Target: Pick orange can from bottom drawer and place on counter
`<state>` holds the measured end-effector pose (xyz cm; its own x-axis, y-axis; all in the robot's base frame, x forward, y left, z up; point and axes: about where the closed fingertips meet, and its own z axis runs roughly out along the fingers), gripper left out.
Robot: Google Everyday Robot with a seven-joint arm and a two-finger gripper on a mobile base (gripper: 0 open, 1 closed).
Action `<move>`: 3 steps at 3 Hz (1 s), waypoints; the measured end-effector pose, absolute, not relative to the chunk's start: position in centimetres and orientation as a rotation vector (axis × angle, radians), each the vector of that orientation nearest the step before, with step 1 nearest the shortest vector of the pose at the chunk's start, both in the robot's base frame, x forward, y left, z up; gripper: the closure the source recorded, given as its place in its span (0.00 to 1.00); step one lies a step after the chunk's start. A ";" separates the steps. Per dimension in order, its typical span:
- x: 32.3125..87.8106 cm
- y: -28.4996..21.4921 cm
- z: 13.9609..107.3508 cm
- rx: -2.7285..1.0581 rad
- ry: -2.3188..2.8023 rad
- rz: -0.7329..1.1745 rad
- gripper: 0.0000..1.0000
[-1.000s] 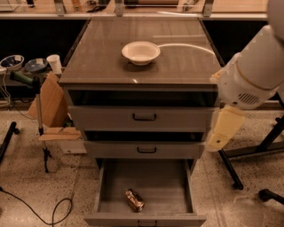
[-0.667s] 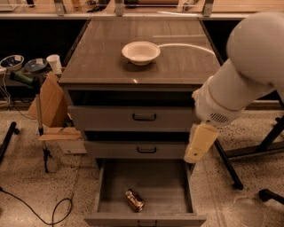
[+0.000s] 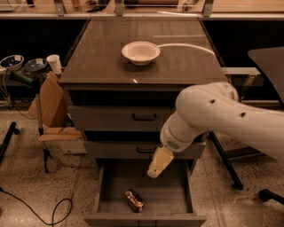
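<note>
The gripper (image 3: 159, 163) hovers behind and right of the orange can (image 3: 134, 200), which apparently lies diagonally in the bottom drawer (image 3: 171, 201); it is empty, but whether it is open or closed cannot be told.

Room setting, warm dim light. Speckled terrazzo floor (image 3: 26, 177), with a black cable (image 3: 44, 215) looping at lower left. Left of the grey cabinet (image 3: 111, 117): leaning cardboard (image 3: 51, 104), a paper cup (image 3: 54, 63) and two bowls (image 3: 12, 62). A pale wooden bench (image 3: 248, 6) spans the top edge. A dark slanted leg (image 3: 226, 164) stands at right. The gripper (image 3: 160, 163) hangs before the cabinet's lower front.
</note>
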<state>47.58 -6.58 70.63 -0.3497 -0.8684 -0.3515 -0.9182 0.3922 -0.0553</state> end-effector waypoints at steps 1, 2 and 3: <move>48.8 -4.6 65.8 -1.428 2.417 0.287 0.00; 48.7 -3.6 60.1 -1.289 2.511 0.387 0.00; 47.6 -2.5 54.7 -1.199 2.542 0.483 0.00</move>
<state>47.61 -2.53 54.70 -0.6122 -0.6852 -0.3945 -0.7822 0.5978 0.1754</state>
